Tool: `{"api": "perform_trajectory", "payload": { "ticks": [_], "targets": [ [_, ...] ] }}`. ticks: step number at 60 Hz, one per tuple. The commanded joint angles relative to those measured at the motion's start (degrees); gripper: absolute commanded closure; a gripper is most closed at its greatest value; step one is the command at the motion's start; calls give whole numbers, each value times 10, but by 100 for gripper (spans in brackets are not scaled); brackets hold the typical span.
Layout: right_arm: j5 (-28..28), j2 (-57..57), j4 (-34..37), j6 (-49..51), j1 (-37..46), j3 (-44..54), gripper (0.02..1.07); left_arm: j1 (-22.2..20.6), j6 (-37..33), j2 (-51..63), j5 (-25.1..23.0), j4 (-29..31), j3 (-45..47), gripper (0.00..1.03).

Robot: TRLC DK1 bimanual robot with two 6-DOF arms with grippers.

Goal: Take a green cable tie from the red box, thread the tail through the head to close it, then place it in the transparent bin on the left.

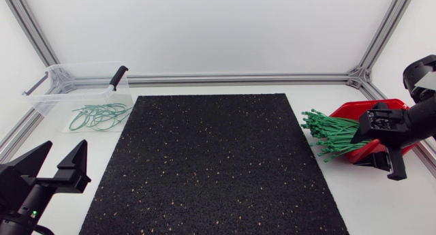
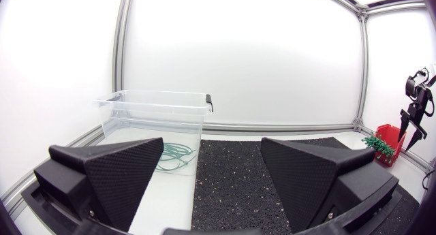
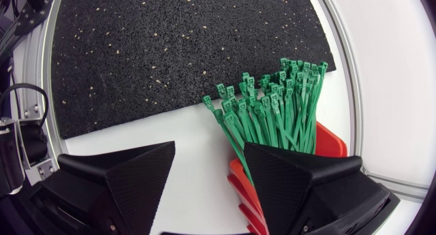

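Right gripper [image 3: 210, 150] fingers spread, holding nothing, poised over the green tie bundle [image 3: 272, 105] spilling from the red box [image 3: 328, 141]. Left gripper [image 1: 65, 150] likewise spread, near the clear bin [image 1: 48, 102], which holds several looped ties [image 1: 99, 116]. This cycle: pick not yet made; threading and drop remain.

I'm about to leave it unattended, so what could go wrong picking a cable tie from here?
The cable ties lie tightly bunched, so the open right gripper may pinch several at once. Their heads stick out past the edge of the red box, so pulling one could drag others onto the table.
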State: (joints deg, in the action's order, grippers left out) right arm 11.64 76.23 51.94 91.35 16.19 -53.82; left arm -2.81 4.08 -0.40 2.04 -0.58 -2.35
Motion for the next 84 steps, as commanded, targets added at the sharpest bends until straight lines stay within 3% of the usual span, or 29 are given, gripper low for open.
{"api": "perform_trajectory", "payload": {
  "ticks": [1, 16, 20, 49, 56, 76, 84],
  "targets": [
    [-5, 10, -11, 37, 1, 19, 53, -3, 8, -3, 6, 7, 23, 4],
    [-35, 21, -98, 37, -12, 64, 55, -4, 8, -3, 5, 7, 23, 4],
    [-37, 22, -118, 37, -19, 73, 60, -4, 8, -3, 5, 7, 23, 4],
    [-52, 23, -175, 30, -44, 96, 63, -4, 8, -2, 4, 8, 23, 4],
    [-51, 21, -175, 29, -45, 95, 80, -4, 8, -2, 4, 8, 23, 4],
    [-52, 11, -173, 31, -43, 94, 88, -4, 8, -2, 3, 8, 23, 4],
    [-50, 6, -167, 37, -43, 97, 101, -4, 8, -2, 3, 8, 23, 4]
  ]
}}
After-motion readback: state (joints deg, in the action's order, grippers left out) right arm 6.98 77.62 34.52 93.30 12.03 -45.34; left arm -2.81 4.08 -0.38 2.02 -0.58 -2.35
